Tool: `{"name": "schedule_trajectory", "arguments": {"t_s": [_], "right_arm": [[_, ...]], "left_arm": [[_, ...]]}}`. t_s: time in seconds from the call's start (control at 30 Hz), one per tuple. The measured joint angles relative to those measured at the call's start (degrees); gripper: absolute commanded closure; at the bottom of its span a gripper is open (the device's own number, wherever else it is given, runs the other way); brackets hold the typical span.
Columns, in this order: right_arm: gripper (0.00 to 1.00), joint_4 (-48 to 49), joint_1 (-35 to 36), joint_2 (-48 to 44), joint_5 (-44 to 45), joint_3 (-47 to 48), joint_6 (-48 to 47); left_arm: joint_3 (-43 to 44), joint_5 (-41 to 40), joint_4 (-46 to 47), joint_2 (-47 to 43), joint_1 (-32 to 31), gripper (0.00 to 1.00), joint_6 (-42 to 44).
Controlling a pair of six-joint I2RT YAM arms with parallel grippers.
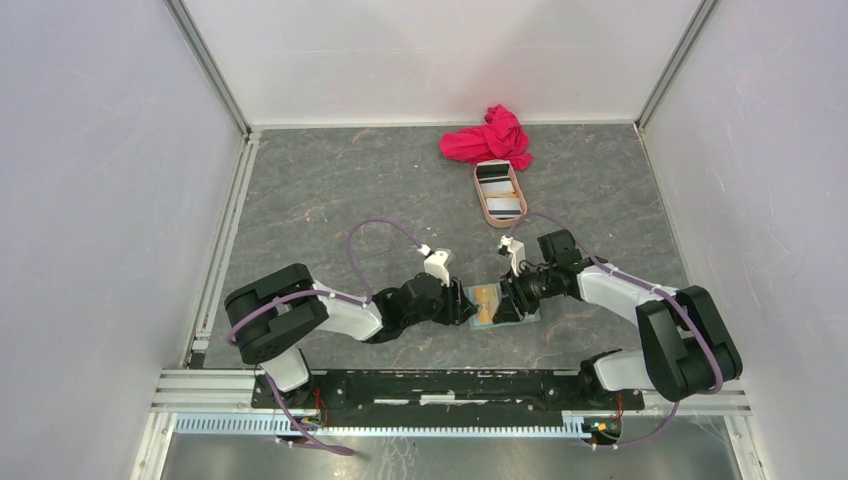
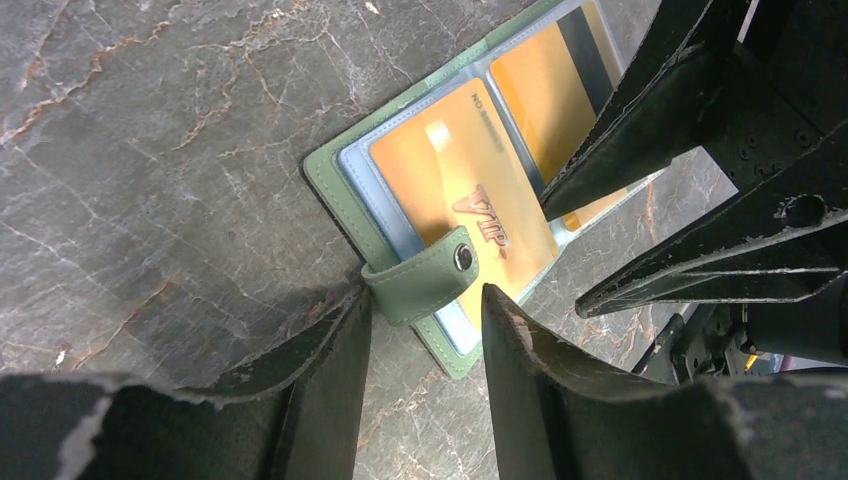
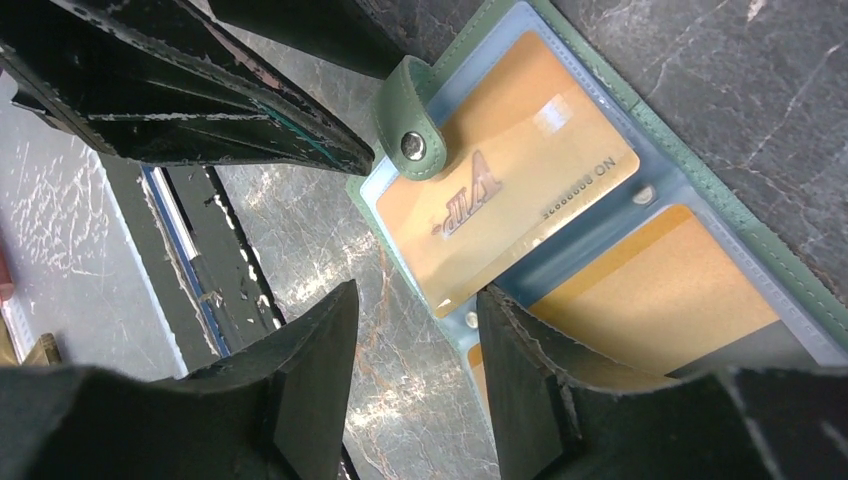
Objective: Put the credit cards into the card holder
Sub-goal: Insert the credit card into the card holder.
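The sage-green card holder [image 1: 527,314] [image 2: 325,175] [image 3: 720,190] lies open on the table between both grippers. An orange-yellow credit card [image 2: 450,180] [image 3: 510,190] marked VIP sits on its pale blue page, and a second orange one [image 2: 545,90] [image 3: 660,290] lies on the neighbouring page. The snap strap [image 2: 425,280] curls over the VIP card. My left gripper [image 2: 425,295] [image 1: 462,303] is part shut and holds that strap. My right gripper [image 3: 418,295] [image 1: 510,297] is open at the holder's opposite edge, one finger over the page, holding nothing. More white and grey striped cards [image 1: 499,205] rest in the tray.
The pinkish-tan oval tray [image 1: 480,200] stands behind the grippers, toward the back right. A crumpled red cloth [image 1: 488,137] lies just beyond it near the back wall. White walls close in the grey marbled table [image 1: 330,190] on three sides.
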Motion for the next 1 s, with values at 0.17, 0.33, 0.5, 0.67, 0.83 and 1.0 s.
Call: {"name": "schedule_trajectory", "arguments": {"t_s": [0.17, 0.33, 0.5, 0.67, 0.83, 1.0], "right_arm": [[0.35, -1.55, 0.35, -0.04, 0.11, 0.96, -2.29], [0.3, -3.63, 0.55, -3.43, 1.99, 1.44, -6.91], [0.33, -6.43, 0.42, -5.62, 1.84, 3.89, -12.26], [0.63, -6.88, -1.6, -6.12, 1.29, 5.86, -15.98], [0.97, -6.8, -2.38, -4.76, 2.82, 5.84, -17.27], [1.0, -6.32, -2.29, -3.19, 4.59, 5.84, -17.51]], "left_arm": [[-0.63, 0.02, 0.81, -0.22, 0.0, 0.48, 0.0], [-2.25, 0.15, 2.16, -1.95, 0.0, 0.41, -0.02], [-4.09, 0.76, 3.34, -5.46, 0.07, 0.36, -0.04], [-4.24, 1.03, 2.49, -9.27, 0.07, 0.33, -0.02], [-4.15, 1.01, 0.13, -12.13, 0.07, 0.33, -0.02], [-3.28, 0.61, -5.01, -12.96, 0.07, 0.32, -0.02]]}}
